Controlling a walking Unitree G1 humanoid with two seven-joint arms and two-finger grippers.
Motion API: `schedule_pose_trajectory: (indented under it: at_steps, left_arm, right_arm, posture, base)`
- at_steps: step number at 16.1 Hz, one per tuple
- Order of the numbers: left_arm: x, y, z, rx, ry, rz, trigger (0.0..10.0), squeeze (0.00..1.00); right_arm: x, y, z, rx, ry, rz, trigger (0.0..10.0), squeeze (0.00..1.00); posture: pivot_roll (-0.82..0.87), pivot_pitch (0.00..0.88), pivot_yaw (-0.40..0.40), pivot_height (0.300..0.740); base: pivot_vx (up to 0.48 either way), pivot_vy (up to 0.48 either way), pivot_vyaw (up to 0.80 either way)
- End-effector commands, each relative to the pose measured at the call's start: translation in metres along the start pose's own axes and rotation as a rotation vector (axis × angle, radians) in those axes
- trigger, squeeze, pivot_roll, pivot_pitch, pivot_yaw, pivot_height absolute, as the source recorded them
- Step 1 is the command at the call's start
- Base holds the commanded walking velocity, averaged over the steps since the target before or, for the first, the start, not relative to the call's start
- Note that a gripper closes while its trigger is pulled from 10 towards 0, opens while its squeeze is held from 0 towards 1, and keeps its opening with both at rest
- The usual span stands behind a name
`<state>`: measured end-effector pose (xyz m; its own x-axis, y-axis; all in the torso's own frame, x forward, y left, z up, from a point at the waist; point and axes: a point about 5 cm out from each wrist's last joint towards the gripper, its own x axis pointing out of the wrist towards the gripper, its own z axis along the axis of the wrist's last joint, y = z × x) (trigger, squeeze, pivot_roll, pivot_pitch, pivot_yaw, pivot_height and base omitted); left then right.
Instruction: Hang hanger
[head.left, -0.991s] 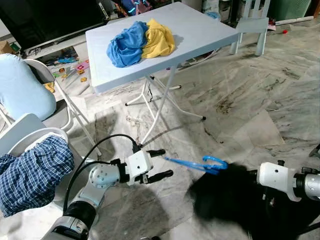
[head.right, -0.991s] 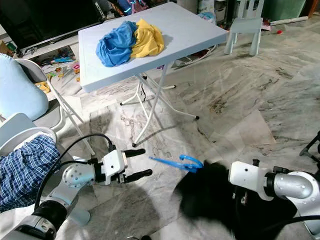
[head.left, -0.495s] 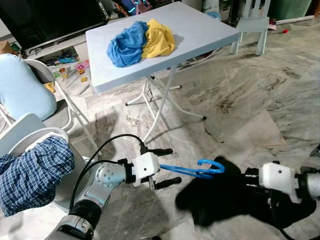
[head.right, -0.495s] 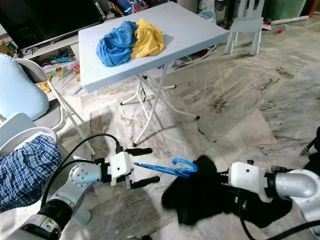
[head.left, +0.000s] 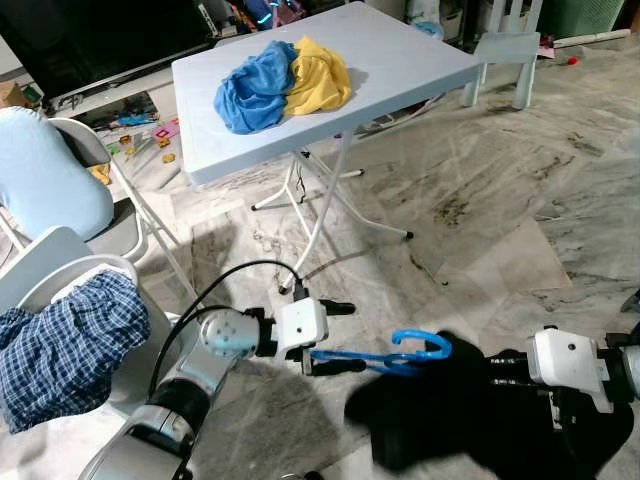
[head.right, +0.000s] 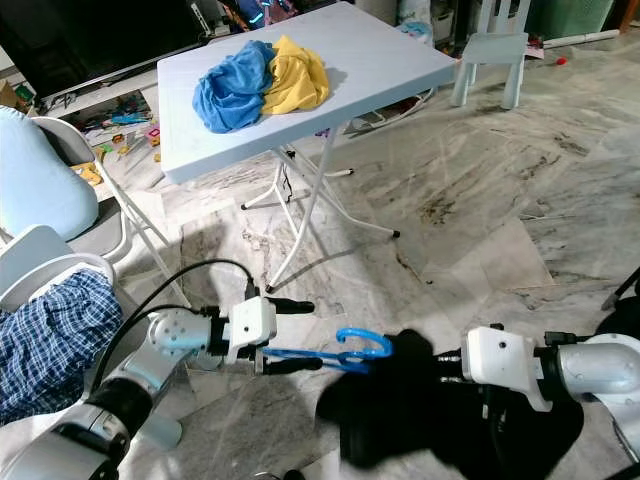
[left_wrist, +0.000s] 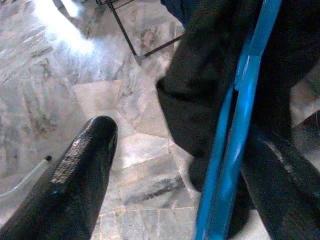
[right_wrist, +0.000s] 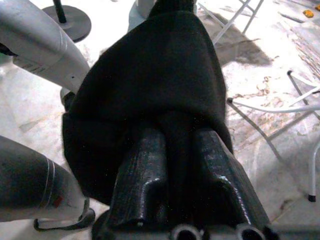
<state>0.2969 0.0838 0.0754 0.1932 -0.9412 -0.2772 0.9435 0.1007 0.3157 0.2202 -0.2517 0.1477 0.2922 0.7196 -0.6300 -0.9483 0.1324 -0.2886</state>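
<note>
Marble floor (head.left: 480, 200), one blue hanger (head.left: 385, 353)

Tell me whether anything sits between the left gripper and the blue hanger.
Nothing does: the left gripper has its fingers open around the end of the blue hanger, whose other end lies on the black garment held by the right gripper.

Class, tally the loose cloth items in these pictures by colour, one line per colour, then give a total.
Blue crumpled cloth: 1
Yellow crumpled cloth: 1
Black garment: 1
Blue-and-white checked cloth: 1
Total: 4
</note>
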Motion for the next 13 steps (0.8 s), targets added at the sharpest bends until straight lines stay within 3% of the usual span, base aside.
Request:
schedule_pose_trajectory:
  at_steps: [1,6,13]
  left_arm:
    - [-0.005,0.000,-0.005,-0.035,0.019,-0.012,0.0,0.00]
    - [0.005,-0.014,-0.007,-0.091,-0.004,-0.121,0.0,0.00]
    - [0.014,-0.022,-0.004,-0.083,-0.034,-0.166,0.0,0.00]
  right_arm:
    - [-0.002,-0.002,0.012,-0.046,-0.029,0.013,10.0,0.00]
    - [0.004,-0.004,0.015,-0.053,-0.051,0.009,10.0,0.00]
    - [0.005,-0.011,0.014,-0.074,-0.035,0.021,10.0,0.00]
  posture:
    - [-0.19,0.093,0.206,0.740]
    - [-0.19,0.095,0.210,0.740]
    - [-0.19,0.096,0.210,0.740]
  base:
    - [0.000,0.000,0.00]
    - [0.000,0.000,0.00]
    - [0.000,0.000,0.00]
